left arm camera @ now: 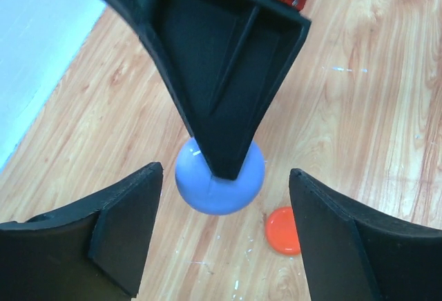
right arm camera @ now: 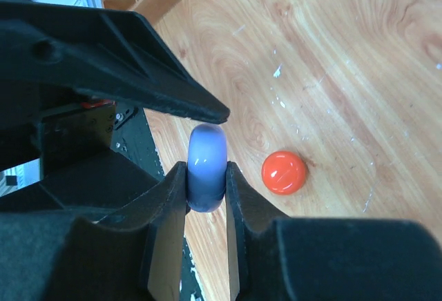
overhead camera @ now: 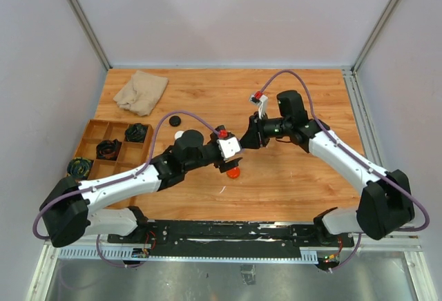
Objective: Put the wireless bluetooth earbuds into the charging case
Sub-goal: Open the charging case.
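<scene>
Top external view: my arms meet over the middle of the wooden bench (overhead camera: 297,177). My left tool (left arm camera: 224,177) stands wide, a finger on each side of the blue puck (right arm camera: 207,150), not touching it. My right tool (right arm camera: 206,180) pinches that puck edge-on, off the bench. An orange puck (right arm camera: 284,172) lies beneath. I cannot pick out the earbuds.
</scene>
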`<state>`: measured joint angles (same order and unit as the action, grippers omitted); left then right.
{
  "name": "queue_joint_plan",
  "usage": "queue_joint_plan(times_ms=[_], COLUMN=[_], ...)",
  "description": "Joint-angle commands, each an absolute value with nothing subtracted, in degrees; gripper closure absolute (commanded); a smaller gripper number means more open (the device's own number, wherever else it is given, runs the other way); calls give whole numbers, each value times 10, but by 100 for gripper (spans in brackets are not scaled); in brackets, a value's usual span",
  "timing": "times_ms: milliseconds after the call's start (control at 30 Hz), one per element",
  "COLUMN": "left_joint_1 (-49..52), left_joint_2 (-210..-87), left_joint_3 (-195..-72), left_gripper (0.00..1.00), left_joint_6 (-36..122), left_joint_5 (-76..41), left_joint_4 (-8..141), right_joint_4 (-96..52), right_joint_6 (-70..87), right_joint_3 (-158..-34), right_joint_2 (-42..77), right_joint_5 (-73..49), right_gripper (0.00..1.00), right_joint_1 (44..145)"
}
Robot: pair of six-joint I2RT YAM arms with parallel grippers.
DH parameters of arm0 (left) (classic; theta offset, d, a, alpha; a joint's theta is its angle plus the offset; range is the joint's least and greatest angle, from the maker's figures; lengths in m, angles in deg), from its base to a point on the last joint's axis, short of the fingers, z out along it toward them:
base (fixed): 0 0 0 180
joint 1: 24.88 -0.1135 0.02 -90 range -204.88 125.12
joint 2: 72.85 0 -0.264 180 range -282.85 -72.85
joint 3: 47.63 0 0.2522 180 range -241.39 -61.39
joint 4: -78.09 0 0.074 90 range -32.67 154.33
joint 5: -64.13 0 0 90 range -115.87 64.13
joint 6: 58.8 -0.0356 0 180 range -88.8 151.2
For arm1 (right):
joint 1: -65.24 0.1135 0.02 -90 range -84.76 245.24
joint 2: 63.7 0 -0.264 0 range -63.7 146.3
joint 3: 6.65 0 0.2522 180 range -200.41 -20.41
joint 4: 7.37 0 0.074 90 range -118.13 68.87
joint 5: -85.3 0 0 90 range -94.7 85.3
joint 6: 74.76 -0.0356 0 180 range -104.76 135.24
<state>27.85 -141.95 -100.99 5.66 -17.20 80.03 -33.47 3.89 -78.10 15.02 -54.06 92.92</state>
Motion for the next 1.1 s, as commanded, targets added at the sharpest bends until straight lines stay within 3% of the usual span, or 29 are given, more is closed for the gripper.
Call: queue_joint_plan(times_ms=[0, 433, 667, 1067], left_joint_1=[282, 155, 130, 114], left_joint_2=[-1389, -1301, -1300, -1321], left_joint_3=[-986, -907, -884, -856], left_gripper=[20, 20, 13, 19], left_joint_6=[105, 355, 502, 652], left_joint_5=[-213, -31, -3, 23], left_joint_4=[845, 946, 1034, 1180], right_joint_4=[-274, -92, 12, 126], right_joint_6=[31, -28, -74, -131], right_joint_3=[-765, -687, -655, -639], right_joint_2=[99, 11, -2, 8], right_joint_5=[-531, -532, -552, -561], right_gripper=[91, 93, 93, 93], right_joint_1=[927, 918, 919, 950])
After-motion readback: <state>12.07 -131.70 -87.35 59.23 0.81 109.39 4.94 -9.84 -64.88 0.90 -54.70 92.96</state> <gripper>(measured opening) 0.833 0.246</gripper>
